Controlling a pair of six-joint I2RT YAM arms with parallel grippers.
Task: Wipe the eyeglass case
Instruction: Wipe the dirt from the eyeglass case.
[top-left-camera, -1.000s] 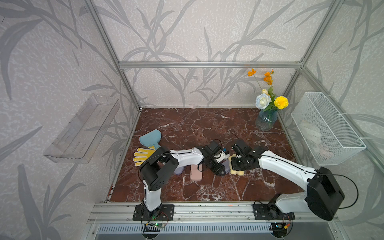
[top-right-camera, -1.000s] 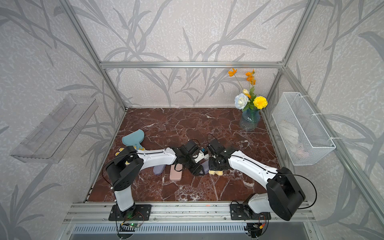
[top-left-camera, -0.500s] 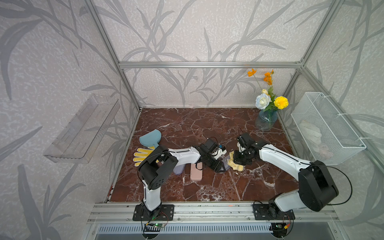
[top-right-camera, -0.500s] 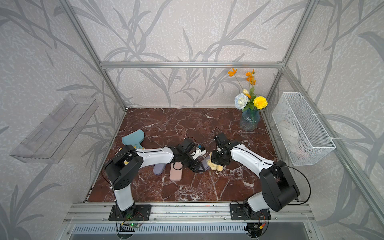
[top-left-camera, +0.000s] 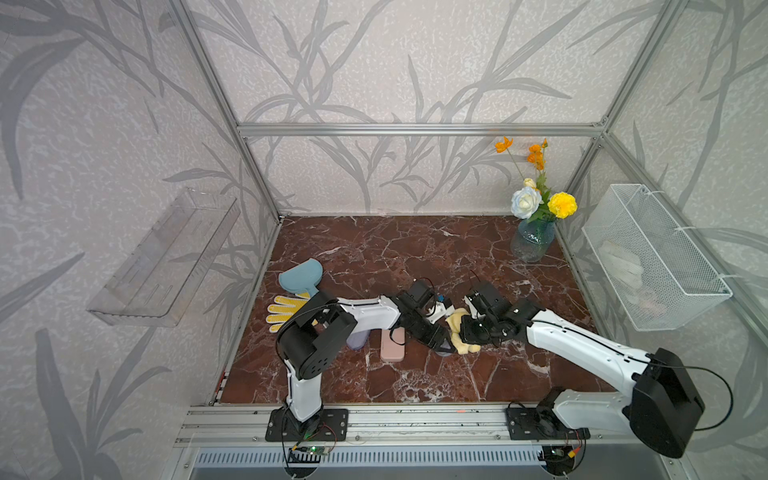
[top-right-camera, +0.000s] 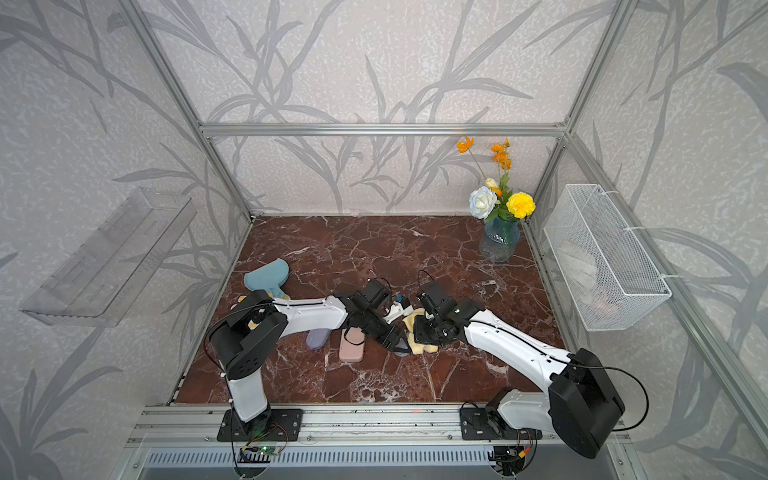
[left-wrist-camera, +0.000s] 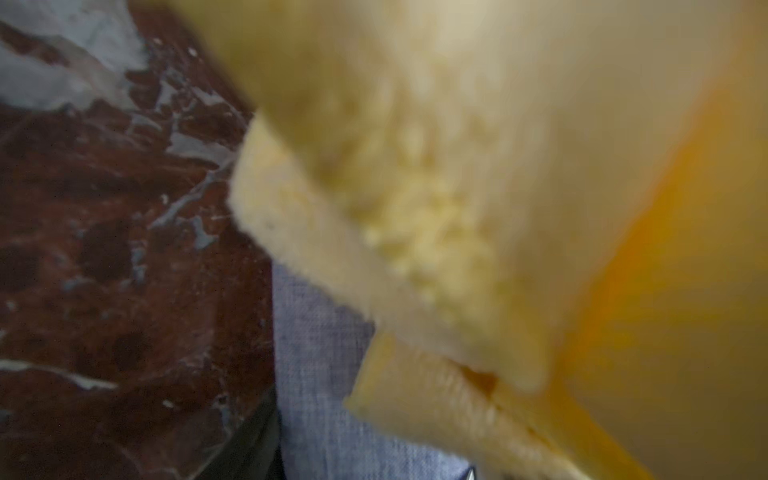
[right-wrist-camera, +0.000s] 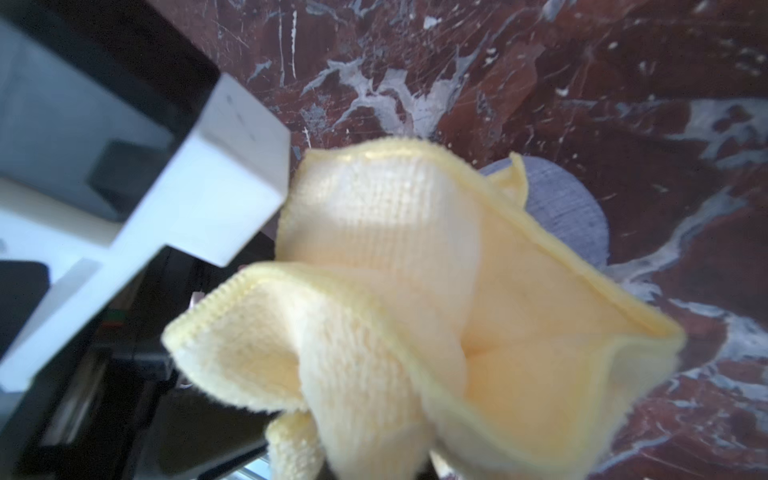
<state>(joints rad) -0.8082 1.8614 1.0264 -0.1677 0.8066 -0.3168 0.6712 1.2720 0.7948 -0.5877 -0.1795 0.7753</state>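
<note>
Mid-table, cloth draped on eyeglass case, another case just left of it — vase back right, glove far left.

Both top views look down from the front; both wrist cameras sit close against the cloth.

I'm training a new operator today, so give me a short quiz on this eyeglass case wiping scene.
1. True or false: the right fingers grip the yellow cloth.
2. The vase of flowers stands at the table's: A far right corner, B far left corner, C middle?
3. What do the left fingers hold?
Key: 1 true; 2 A; 3 the grey eyeglass case.
</note>
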